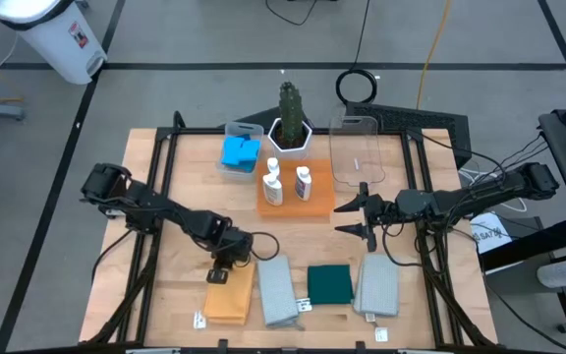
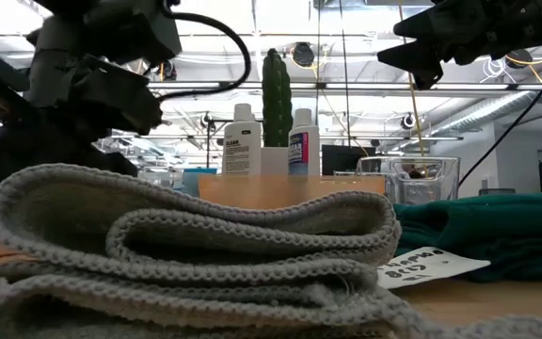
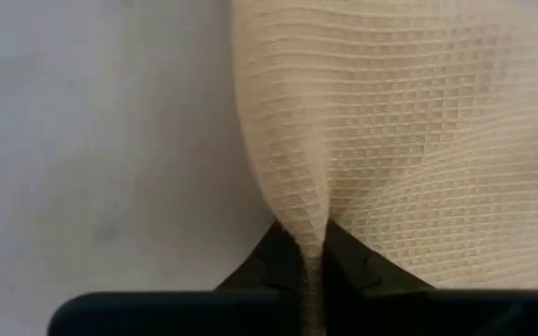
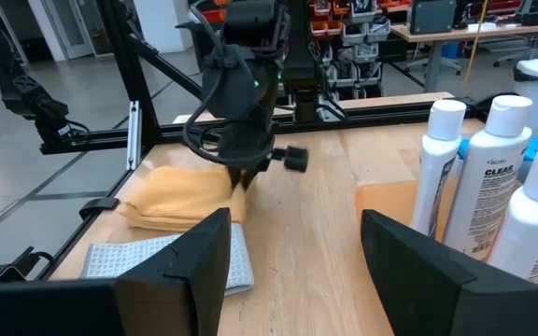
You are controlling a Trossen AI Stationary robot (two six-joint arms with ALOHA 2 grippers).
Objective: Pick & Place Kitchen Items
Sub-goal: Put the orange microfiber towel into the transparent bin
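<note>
The orange folded cloth (image 1: 230,297) lies flat at the table's near left. My left gripper (image 1: 224,267) stands over its far edge and is shut on it. Beside it lie a grey cloth (image 1: 276,292), a dark green cloth (image 1: 330,284) and a second grey cloth (image 1: 376,287). Three white bottles (image 1: 273,187) (image 1: 304,182) stand on the flat orange tray (image 1: 312,205). Blue sponges (image 1: 240,152) sit in a clear bin. My right gripper (image 1: 354,218) is open and empty, in the air near the tray's right side. My left gripper pinches the orange cloth's far edge (image 3: 311,245) between its two fingers, where the cloth bunches into a narrow ridge. The fingers come from above, pointing down (image 4: 247,175). The rest of the cloth (image 4: 177,198) lies on the table.
A cactus in a white pot (image 1: 291,123) stands behind the tray. An empty clear bin (image 1: 357,152) stands at the far right. A paper tag (image 2: 431,266) lies by the green cloth. Bare wood (image 1: 303,246) shows between the tray and the row of cloths.
</note>
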